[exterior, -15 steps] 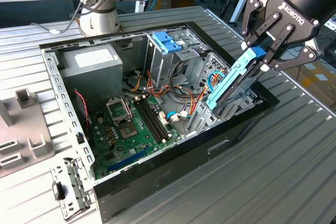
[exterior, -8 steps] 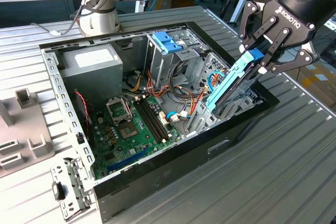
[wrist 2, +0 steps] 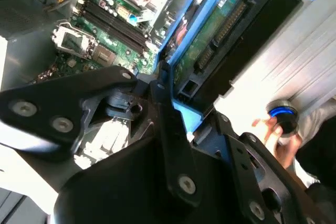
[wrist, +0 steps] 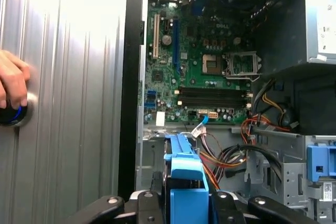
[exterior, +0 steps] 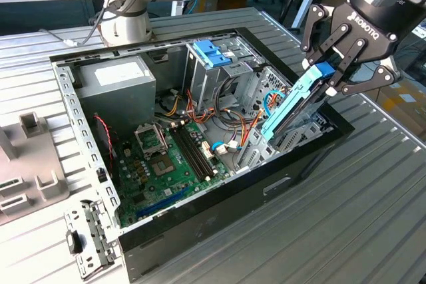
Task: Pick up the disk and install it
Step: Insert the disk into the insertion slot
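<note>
My gripper (exterior: 329, 79) is shut on the upper end of the disk (exterior: 293, 108), a dark drive with blue side rails. The disk hangs tilted over the open computer case (exterior: 266, 184) at the exterior view's right. Its lower end reaches down to the metal drive cage (exterior: 303, 134); whether it touches the cage I cannot tell. In the second wrist view the disk's (wrist 2: 220, 24) green circuit board and connector face the camera between the black fingers (wrist 2: 168, 124). The first wrist view looks along the blue rail (wrist: 184, 174) into the case.
Inside the case lie a green motherboard (exterior: 166, 164), a grey power supply (exterior: 116, 81), a light-blue latch piece (exterior: 212, 52) and loose cables (exterior: 239, 124). The arm's base (exterior: 126, 11) stands behind the case. A hand (wrist: 13, 85) rests on a blue button on the table.
</note>
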`<state>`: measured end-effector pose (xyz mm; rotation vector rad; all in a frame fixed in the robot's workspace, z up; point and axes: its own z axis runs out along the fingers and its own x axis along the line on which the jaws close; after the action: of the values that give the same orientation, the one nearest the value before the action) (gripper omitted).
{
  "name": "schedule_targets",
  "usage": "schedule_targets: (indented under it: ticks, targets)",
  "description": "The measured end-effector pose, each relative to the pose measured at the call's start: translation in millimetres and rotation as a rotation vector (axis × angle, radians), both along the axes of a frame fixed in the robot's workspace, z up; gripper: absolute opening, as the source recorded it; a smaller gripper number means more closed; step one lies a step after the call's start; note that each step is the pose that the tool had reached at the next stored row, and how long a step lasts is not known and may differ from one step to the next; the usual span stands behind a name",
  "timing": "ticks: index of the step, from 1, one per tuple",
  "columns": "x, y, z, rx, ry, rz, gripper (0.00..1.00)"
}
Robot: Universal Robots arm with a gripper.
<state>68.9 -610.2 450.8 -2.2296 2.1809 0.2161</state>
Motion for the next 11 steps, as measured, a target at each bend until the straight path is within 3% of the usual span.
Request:
schedule_targets:
  ticks: [2,7,11]
  targets:
    - [0.4,0.3,12.0,-0.0010,0.0001,0.000,0.37]
    - [5.2,6.3,12.5,-0.0016,0.0046,0.000,0.37]
    - [10.2,11.1,9.2,-0.0014,0.0143,0.000,0.37]
